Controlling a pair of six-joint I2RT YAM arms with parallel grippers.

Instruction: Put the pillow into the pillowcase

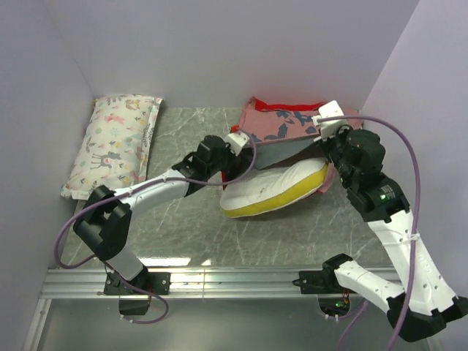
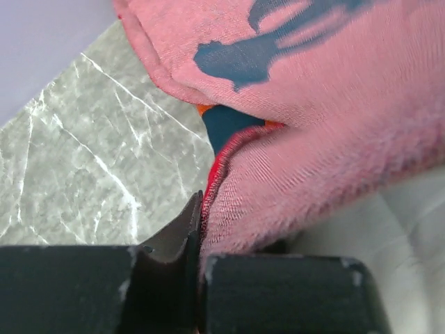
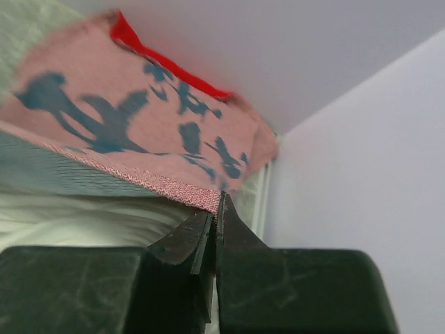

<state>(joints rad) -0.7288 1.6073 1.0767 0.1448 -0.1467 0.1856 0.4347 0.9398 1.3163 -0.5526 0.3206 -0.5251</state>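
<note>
Pillow (image 1: 272,191) lies right of the table's (image 1: 183,227) middle. Its far part is under the pillowcase (image 1: 281,123) and its yellow-banded near edge is outside the mouth. The case lies dull pink side up with dark marks, close against the back wall near the right corner, so there is little room behind or to the right. Bare marble lies open in front and to the left. The left gripper (image 2: 198,216) is clenched on the mouth's left hem, and the right gripper (image 3: 219,209) is clamped on the hem's right end. Together they hold the upper layer raised over the pillow. A printed pillow (image 1: 113,142) lies along the left wall, well apart.
</note>
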